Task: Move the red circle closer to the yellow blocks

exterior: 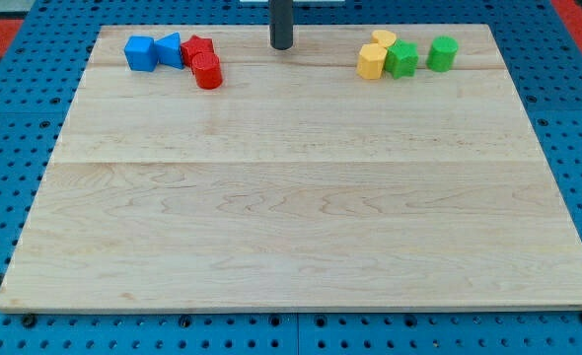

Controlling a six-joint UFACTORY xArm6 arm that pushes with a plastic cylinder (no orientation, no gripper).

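**Trainee:** So where does the job stand right now?

**Supervisor:** You're at the approach step, by my reading. Look at your tip [282, 46]: it sits near the view's top edge of the counter [301, 227], between the two clusters, touching no block. As for a hand, you have none to open or clench; the arm ends in a bare rod that grasps nothing.

**Trainee:** And the red circle?

**Supervisor:** The red circle [208, 72] is at the view's upper left, touching the other red block [198, 49] just above it (that one's shape I can't make out for certain). Left of those sit two blue blocks, a blue cube [140, 53] and a blue block [170, 49] beside it. Your targets, the yellow blocks [372, 61], are well apart from the circle, at the view's upper right, with a green block [402, 59] touching them and a green cylinder [442, 53] just beyond.

**Trainee:** What does the next move call for, then?

**Supervisor:** Your tip is on the wrong side, to the view's right of the circle. You'd want to swing below the red pair and come in at the circle's left, then push rightward. Keep the line of push through the circle's middle, or it may roll off sideways. Mind the other red block too; a careless entry would likely drag it along.
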